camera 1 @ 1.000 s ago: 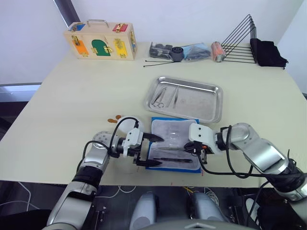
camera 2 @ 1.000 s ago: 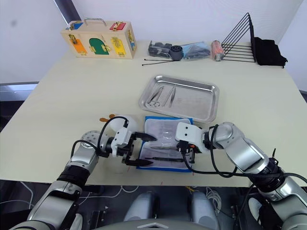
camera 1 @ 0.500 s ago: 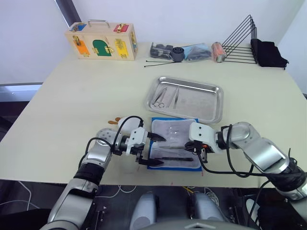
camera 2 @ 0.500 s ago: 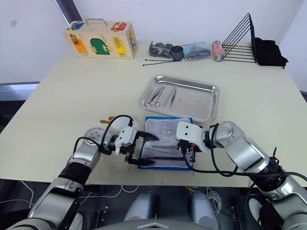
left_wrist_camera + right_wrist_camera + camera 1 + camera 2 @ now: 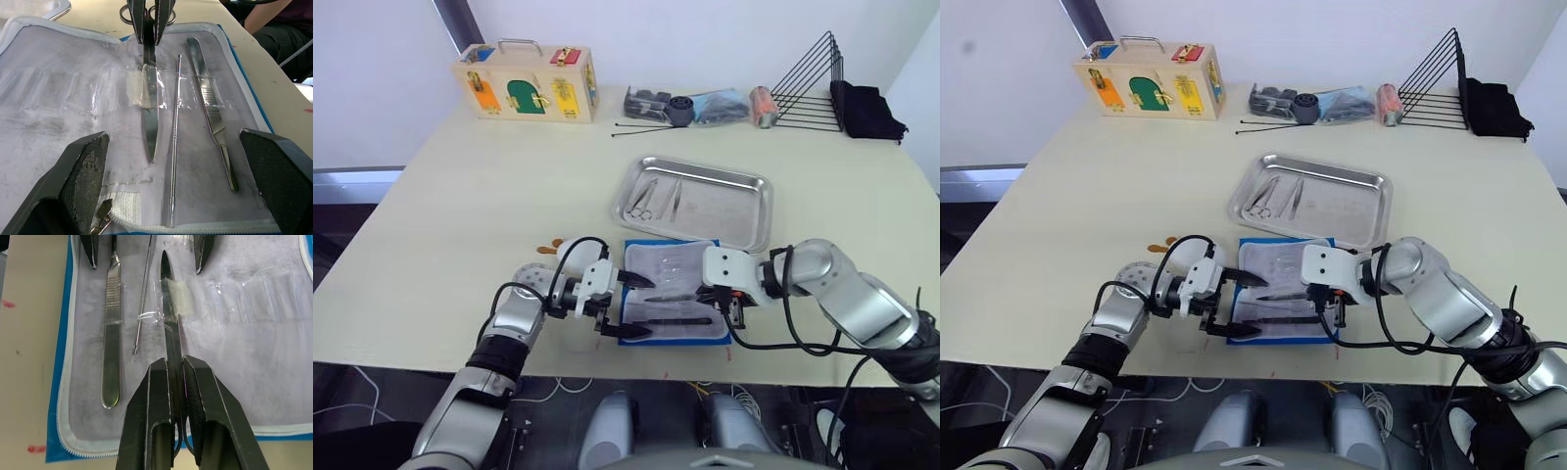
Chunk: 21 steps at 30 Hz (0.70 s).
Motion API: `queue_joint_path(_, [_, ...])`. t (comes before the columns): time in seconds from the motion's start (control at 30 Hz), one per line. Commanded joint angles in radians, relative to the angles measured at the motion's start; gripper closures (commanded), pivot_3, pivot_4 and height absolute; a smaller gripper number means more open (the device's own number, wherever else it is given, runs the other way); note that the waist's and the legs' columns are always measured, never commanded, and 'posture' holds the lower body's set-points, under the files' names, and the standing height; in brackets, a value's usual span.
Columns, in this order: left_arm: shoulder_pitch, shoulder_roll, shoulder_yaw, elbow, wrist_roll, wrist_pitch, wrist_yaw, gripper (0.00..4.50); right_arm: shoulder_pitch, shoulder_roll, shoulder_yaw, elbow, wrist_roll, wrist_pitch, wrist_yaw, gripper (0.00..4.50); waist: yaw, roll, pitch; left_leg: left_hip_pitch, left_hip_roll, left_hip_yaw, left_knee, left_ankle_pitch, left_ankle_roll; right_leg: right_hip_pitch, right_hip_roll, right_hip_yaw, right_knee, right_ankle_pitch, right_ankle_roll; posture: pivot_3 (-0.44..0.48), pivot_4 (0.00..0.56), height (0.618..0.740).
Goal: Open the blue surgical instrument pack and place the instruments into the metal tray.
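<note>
Two grippers work a cream table (image 5: pixel 460 215) against a white wall: right gripper (image 5: pixel 177 382) clamps scissors (image 5: pixel 150 105) on the opened blue pack (image 5: pixel 671 294); left gripper (image 5: pixel 631 305) gapes wide, empty, over the same pack.

blue surgical instrument pack (image 5: pixel 724 336): bright blue edge, pale grey-white lining. instruments (image 5: pixel 150 117): silver. metal tray (image 5: pixel 754 232): shiny steel. counter (image 5: pixel 489 186): cream. wire rack (image 5: pixel 808 83): black.
</note>
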Motion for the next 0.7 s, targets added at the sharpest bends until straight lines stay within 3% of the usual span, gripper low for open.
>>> queue_joint_path(0.03, [0.058,-0.004,-0.088,0.07,0.094,0.06,0.014,0.0,-0.022,-0.028,-0.021,-0.041,-0.005,-0.015,0.011,4.47,0.001,0.0,0.0,0.0,0.0,0.0,0.0,0.0,0.0,0.0,0.0,0.0,0.0,0.0,0.0,0.0,0.15,0.74])
queue_joint_path(0.37, [0.059,-0.007,-0.087,0.075,0.092,0.057,0.018,0.0,0.008,-0.112,-0.043,-0.061,-0.004,-0.036,0.033,4.47,0.002,0.001,-0.001,0.0,0.0,0.0,0.0,0.0,0.0,0.0,0.0,0.0,-0.002,0.0,0.0,0.0,0.15,0.74])
queue_joint_path(0.7, [0.056,-0.013,-0.088,0.087,0.093,0.05,0.02,0.0,0.071,-0.247,-0.16,-0.112,0.042,-0.057,0.075,4.47,0.003,0.002,-0.002,0.0,0.0,0.0,0.0,0.0,0.0,0.0,0.0,0.0,-0.003,0.0,0.0,0.0,0.15,0.74])
